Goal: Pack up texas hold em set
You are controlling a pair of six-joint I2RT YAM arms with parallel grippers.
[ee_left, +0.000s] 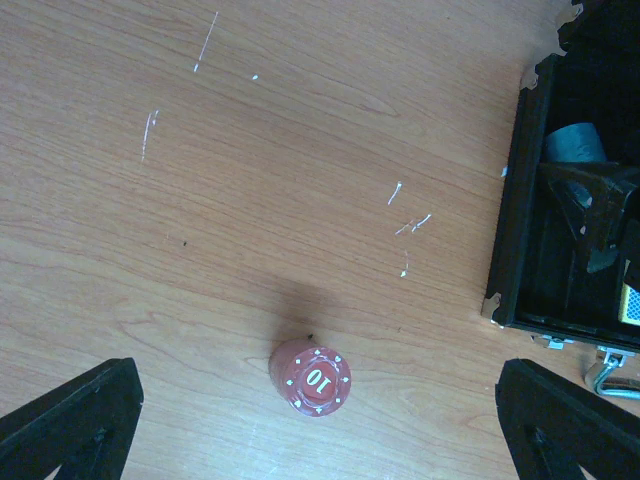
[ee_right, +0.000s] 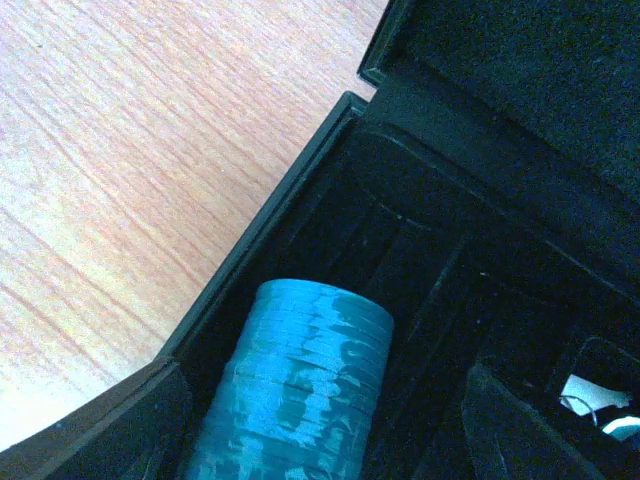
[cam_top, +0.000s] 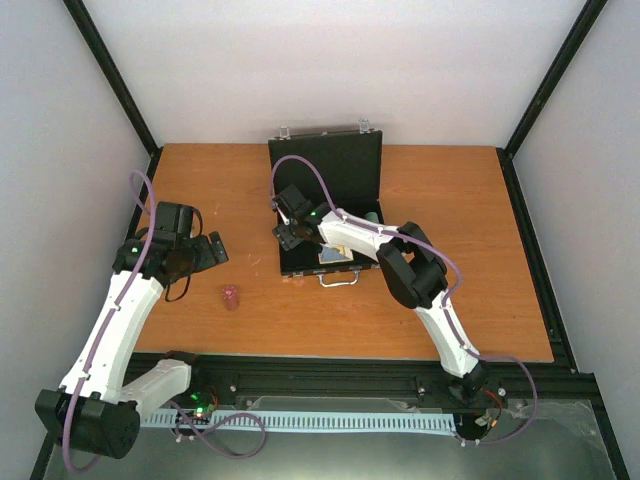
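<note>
The black briefcase (cam_top: 325, 170) stands open at the table's middle, lid upright. My right gripper (cam_top: 290, 228) reaches into its left end. In the right wrist view it (ee_right: 325, 440) is open around a blue chip stack (ee_right: 300, 390) that lies on its side in a slot of the case (ee_right: 470, 230). A red chip stack (cam_top: 231, 297) stands on the wood left of the case. My left gripper (cam_top: 207, 250) hovers over it, open and empty; the stack (ee_left: 310, 377) sits well below the spread fingers (ee_left: 70, 425). The blue-yellow card deck (ee_left: 631, 303) lies in the case.
The case's silver handle (cam_top: 338, 279) sticks out toward the near edge. A green chip stack (cam_top: 371, 217) shows in the case's right part. White walls and black posts ring the wooden table (cam_top: 450, 250).
</note>
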